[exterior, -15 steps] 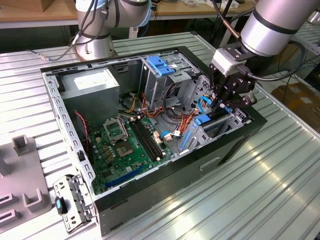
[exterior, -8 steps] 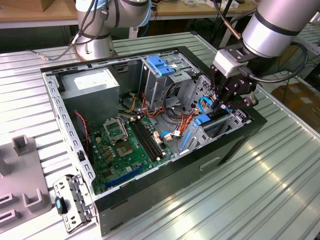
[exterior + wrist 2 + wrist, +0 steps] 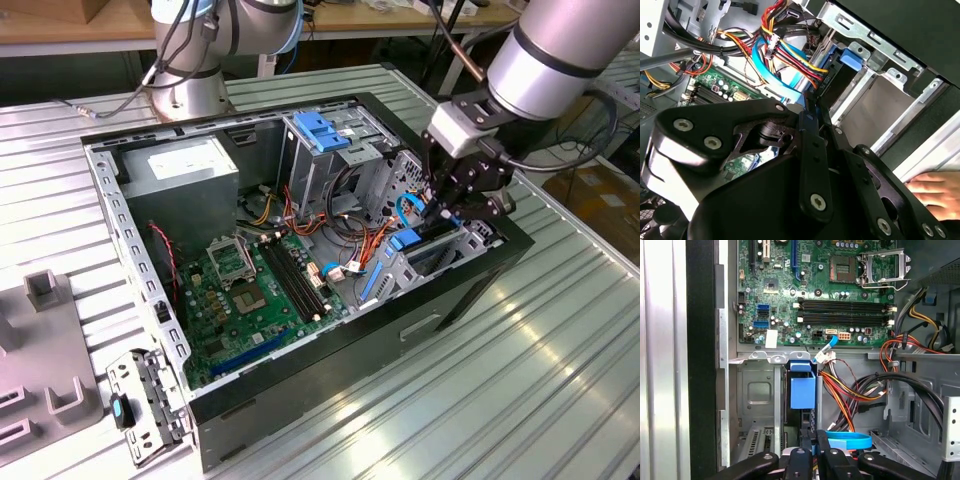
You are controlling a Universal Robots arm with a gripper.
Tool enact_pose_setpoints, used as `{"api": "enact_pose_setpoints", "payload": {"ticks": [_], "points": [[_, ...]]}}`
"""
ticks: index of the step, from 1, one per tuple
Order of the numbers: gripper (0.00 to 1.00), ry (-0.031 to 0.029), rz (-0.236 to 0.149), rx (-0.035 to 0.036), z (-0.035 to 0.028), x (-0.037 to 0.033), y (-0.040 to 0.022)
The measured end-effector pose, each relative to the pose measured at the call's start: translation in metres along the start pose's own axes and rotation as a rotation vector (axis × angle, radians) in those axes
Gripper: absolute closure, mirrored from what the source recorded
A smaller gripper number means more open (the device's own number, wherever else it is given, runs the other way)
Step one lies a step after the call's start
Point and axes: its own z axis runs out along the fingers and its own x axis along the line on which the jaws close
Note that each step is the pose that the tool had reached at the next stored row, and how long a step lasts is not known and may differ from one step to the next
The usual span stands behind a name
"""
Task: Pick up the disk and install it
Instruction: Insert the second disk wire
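Ribbed metal table [image 3: 560, 380]; wooden benches [image 3: 60, 25] behind.

Matt black metal tool [image 3: 455, 205], ribbed shiny metal table [image 3: 520, 370], glossy green motherboard [image 3: 805, 290]

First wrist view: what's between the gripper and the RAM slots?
A blue plastic tab just off the gripper, then a metal rail before the RAM slots. Coloured wires run alongside.

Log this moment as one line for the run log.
gripper shut | tips near blue tab | inside computer case | hand beside case
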Motion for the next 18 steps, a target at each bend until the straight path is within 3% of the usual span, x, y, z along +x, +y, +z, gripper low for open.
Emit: {"api": "enact_pose_setpoints", "payload": {"ticks": [8,15,18], "points": [[0.84,-0.0033,0.0,0.0001,0.0023,0.0007,0.0001],[0.84,-0.0111,0.001,0.0001,0.0038,0.0016,0.0002],[0.84,-0.0123,0.001,0.0,0.0086,0.0038,0.0004]]}}
